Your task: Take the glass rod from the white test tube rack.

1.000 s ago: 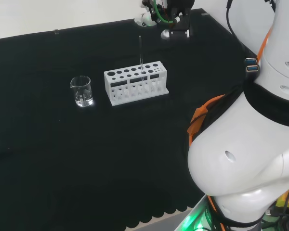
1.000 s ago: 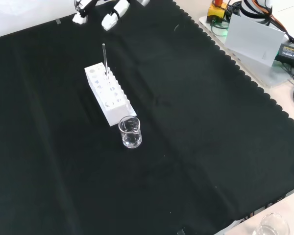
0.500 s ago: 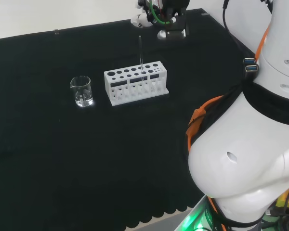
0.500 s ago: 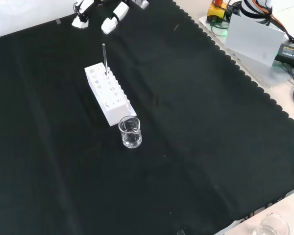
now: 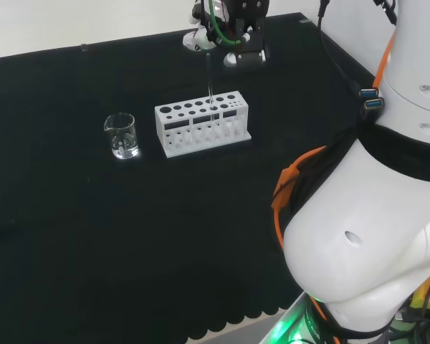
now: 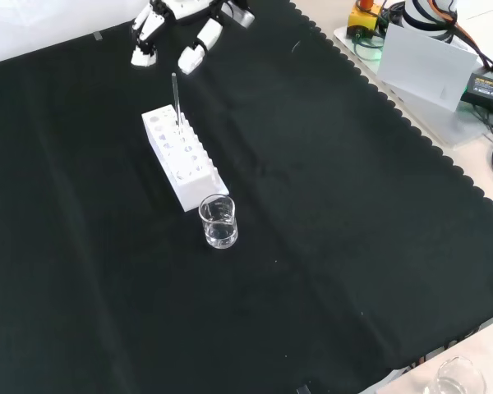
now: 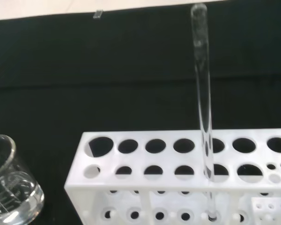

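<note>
Glass rod stands upright in white rack, hand just beyond with fingers apart (approach step); next: close around the rod's top.

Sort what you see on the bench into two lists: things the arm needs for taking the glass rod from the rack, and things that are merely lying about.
Needed for the job:
glass rod, standing upright in the rack
white test tube rack
hand, apart from the rod

Lying about:
glass beaker, next to the rack
black cloth
</note>
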Controlling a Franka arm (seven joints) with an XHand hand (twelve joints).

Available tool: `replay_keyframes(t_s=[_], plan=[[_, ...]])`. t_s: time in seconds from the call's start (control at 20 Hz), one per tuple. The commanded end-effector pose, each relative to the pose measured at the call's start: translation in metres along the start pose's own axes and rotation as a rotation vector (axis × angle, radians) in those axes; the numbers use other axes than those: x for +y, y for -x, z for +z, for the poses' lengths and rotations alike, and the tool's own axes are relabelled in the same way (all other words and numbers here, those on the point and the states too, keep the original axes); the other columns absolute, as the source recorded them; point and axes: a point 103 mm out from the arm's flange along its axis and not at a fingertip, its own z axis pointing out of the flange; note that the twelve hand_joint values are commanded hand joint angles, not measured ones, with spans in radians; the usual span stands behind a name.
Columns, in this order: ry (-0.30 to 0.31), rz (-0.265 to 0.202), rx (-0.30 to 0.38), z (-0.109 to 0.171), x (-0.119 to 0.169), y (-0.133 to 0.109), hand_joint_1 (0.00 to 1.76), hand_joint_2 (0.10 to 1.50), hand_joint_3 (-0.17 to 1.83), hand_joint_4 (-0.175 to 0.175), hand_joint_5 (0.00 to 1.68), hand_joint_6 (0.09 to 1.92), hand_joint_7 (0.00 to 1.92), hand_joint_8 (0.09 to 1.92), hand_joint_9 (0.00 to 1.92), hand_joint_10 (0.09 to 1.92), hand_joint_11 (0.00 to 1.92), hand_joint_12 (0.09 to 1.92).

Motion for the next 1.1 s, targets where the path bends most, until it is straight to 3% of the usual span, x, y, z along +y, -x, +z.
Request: replay_keyframes(t_s=[0.05, 0.5, 0.8, 1.1], plan=[[-0.033, 0.034, -0.024, 0.013, 0.001, 0.020, 0.72, 1.17, -0.17, -0.117, 0.37, 0.54, 0.62, 0.77, 0.75, 0.65, 0.50, 1.31], [-0.051, 0.029, -0.026, 0.025, 0.001, 0.026, 0.73, 1.17, -0.17, -0.118, 0.38, 0.65, 0.68, 0.76, 0.85, 0.64, 0.58, 1.29], [-0.077, 0.034, -0.023, 0.031, 0.005, 0.029, 0.78, 1.17, -0.17, -0.125, 0.59, 0.89, 0.85, 0.73, 1.11, 0.58, 0.82, 1.20], [-0.084, 0.028, -0.017, 0.035, 0.010, 0.028, 0.87, 1.19, -0.17, -0.131, 0.76, 0.93, 0.93, 0.71, 1.24, 0.55, 0.99, 1.12]])
